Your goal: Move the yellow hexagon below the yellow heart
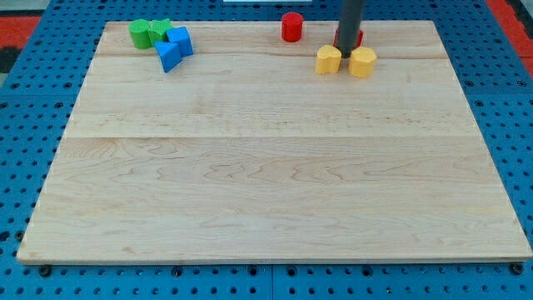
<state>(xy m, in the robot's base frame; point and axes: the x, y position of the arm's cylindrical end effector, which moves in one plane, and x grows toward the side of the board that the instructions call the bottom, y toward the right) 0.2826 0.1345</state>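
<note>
Yellow hexagon (362,62) and yellow heart (329,60) nearest, almost touching. My tip (346,53), bare and holding nothing, sits just behind their gap. Risk: pushing forward shoves both 2.

The wooden board (275,183) is a light, pale-grained surface resting on a blue perforated base (33,100). All blocks lie along its top edge. Landmark: the red cylinder (291,27). Well to its left sit two green blocks (148,32) touching two blue blocks (174,47). To its lower right lie the yellow heart (329,60) and yellow hexagon (362,62), side by side, with a second red block (353,37) just behind them.
</note>
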